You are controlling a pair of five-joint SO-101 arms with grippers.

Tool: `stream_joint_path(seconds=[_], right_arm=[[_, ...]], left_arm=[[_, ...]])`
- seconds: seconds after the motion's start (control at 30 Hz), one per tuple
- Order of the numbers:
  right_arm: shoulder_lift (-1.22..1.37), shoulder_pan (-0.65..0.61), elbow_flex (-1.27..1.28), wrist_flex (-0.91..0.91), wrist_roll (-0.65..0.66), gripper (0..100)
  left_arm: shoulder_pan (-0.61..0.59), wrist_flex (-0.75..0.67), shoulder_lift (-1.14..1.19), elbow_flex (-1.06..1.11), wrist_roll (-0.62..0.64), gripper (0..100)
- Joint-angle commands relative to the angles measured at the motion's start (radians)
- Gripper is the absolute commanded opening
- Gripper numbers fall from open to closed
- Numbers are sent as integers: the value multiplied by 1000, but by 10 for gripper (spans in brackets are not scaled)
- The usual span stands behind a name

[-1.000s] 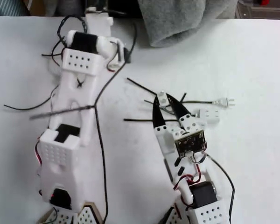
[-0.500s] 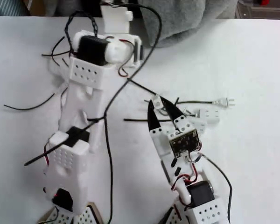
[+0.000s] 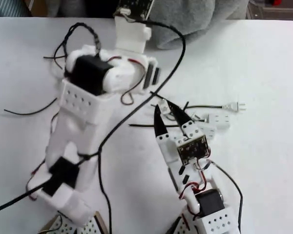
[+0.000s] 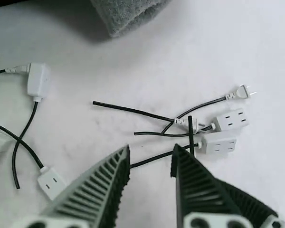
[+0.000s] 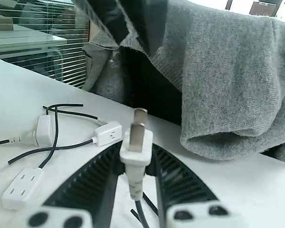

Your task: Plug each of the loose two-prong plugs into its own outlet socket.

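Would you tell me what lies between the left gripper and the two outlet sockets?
In the left wrist view, black cords and a white plug lie on the table between the left gripper and the outlet sockets.

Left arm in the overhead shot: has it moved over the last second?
Yes. The left arm has swung its far end sideways toward the gray cloth and now reaches the cloth's edge; a second ago it stopped short of it.

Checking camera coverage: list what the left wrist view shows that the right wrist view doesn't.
Left wrist view: the left gripper, jaws open above the table, and a loose plug lying free. Right wrist view: the right gripper shut on a two-prong plug, with blinds behind. Shared: the grey cloth and white sockets.
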Motion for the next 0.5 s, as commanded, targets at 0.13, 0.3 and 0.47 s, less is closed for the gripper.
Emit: stream_joint_path(seconds=[0.13,0.3,0.47], right_arm=[[1,-8,-9,-21,3,19],[4,-8,-9,-21,3,19],[4,-10,-9,-22,3,19]], left_arm=[[7,-296,-271,440,-69,155],[10,-686,-470,842,-71,158],[12,-1106,-668,1258,-72,159]])
